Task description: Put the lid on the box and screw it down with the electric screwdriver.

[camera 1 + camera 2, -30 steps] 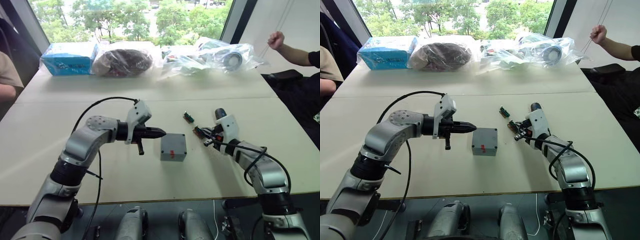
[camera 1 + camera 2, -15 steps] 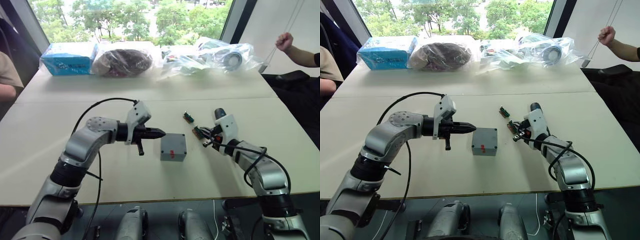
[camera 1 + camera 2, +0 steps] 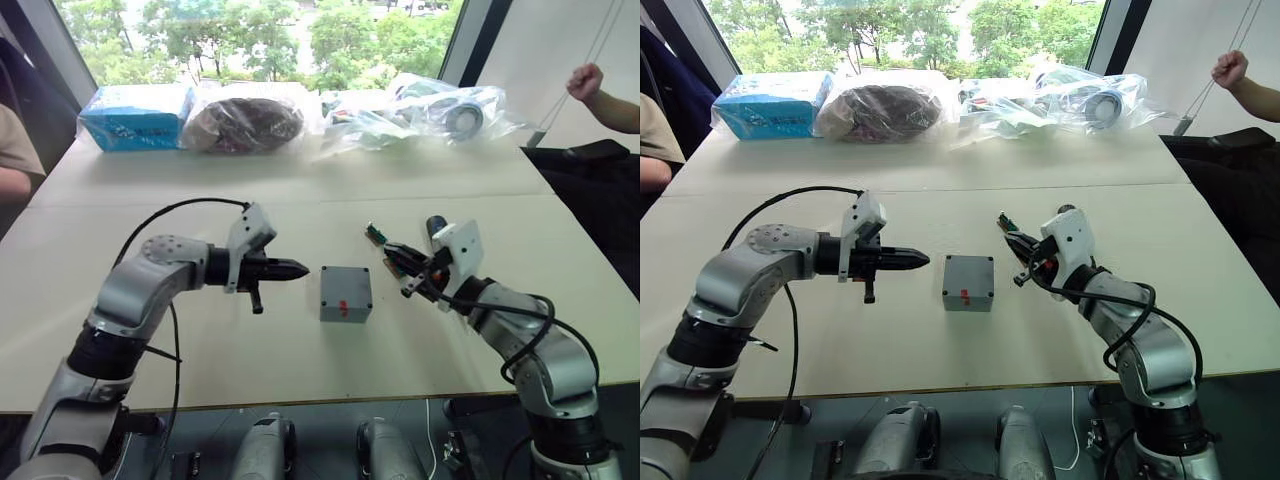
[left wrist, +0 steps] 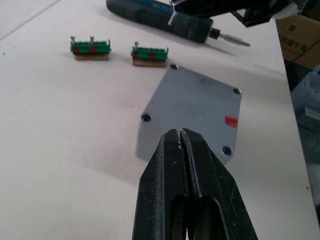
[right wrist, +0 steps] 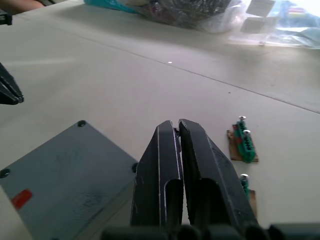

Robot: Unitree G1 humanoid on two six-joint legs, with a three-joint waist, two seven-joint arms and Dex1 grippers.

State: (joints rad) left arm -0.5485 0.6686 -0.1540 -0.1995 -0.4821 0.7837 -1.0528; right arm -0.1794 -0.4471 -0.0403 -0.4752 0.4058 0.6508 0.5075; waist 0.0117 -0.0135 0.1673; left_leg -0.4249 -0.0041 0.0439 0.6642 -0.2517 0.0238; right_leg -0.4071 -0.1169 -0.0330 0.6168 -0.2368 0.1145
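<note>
grey box (image 3: 346, 294) with a small unlettered red mark (image 4: 231, 121), between left gripper (image 3: 300, 268) and right gripper (image 3: 393, 250), both pinched closed, empty

Pale table (image 3: 300, 340), grey box (image 3: 346, 293), screwdriver (image 4: 165, 19), green connectors (image 4: 90, 48), bagged items (image 3: 245, 122)

Bare table (image 3: 200, 340) rings box (image 3: 346, 293); green connectors (image 4: 120, 50) crowd its right.
</note>
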